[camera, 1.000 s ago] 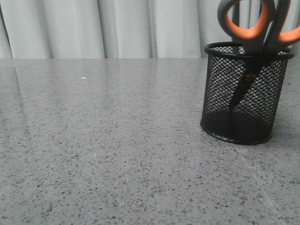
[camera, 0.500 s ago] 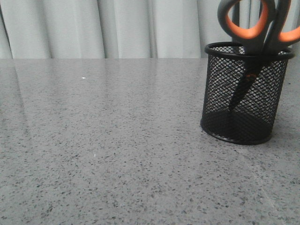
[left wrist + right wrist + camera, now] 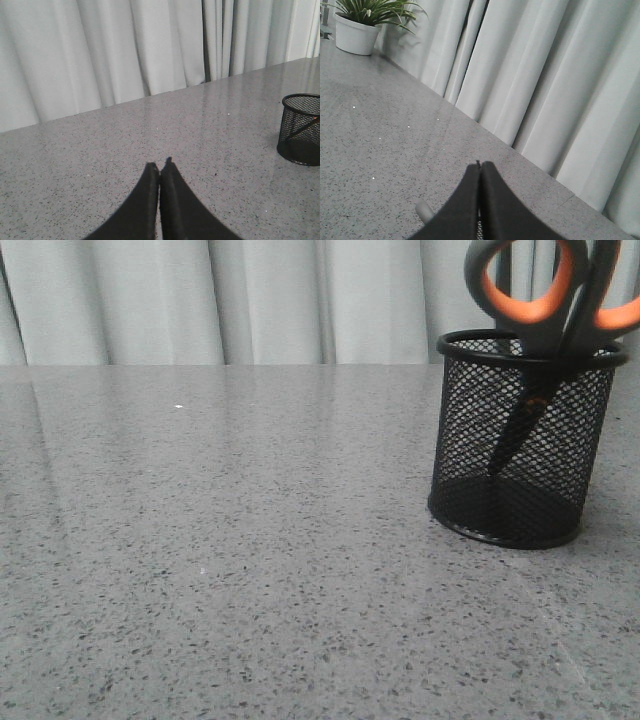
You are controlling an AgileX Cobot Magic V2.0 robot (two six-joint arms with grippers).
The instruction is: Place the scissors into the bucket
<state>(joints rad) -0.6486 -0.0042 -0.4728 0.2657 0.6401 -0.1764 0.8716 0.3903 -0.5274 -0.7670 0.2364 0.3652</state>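
Observation:
The scissors point(image 3: 545, 325) stand blades-down inside the bucket point(image 3: 515, 455), at the right of the front view. Their dark handles with orange lining stick up above the rim. The bucket also shows in the left wrist view point(image 3: 301, 129), far off to the side of my left gripper point(image 3: 160, 165), which is shut and empty above the table. My right gripper point(image 3: 481, 165) is shut and empty; a bit of black mesh shows low between its fingers. Neither gripper shows in the front view.
The grey speckled table point(image 3: 250, 540) runs back to pale curtains point(image 3: 250, 300). A potted plant in a white pot point(image 3: 355, 32) stands at a far table corner in the right wrist view. A small grey stub point(image 3: 424, 212) shows beside the right fingers.

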